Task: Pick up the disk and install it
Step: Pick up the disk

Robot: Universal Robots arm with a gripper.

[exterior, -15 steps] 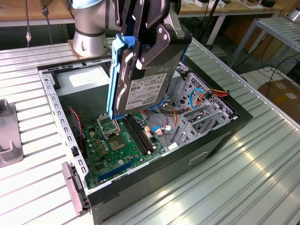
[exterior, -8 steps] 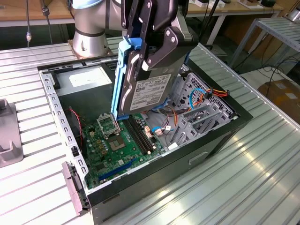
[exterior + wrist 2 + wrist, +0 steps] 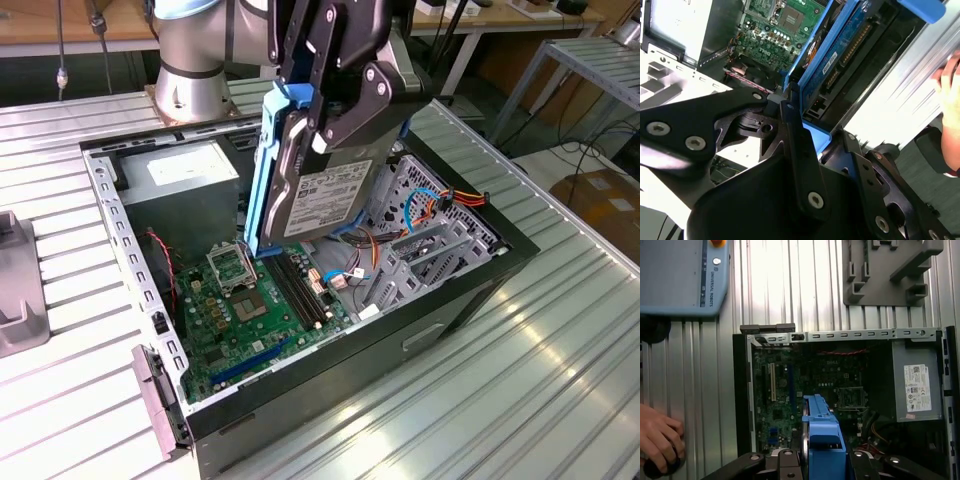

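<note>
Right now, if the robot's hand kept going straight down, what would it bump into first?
Likely the green circuit board, touched first by the disk that the hand holds; depth is unclear.

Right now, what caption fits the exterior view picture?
Robot gripper holds the disk, tilted, over the open computer case.

The gripper (image 3: 312,112) is running off the exterior view's upper edge, its fingers covering the top of the disk (image 3: 330,195), which is hiding part of the motherboard (image 3: 240,320) beneath the gripper. In the first wrist view the disk's near end is being cut off between the fingers (label facing away), and a person's hand (image 3: 657,442), well aside of the gripper, is being cropped; the hand (image 3: 951,110) is blurring in the second wrist view.
</note>
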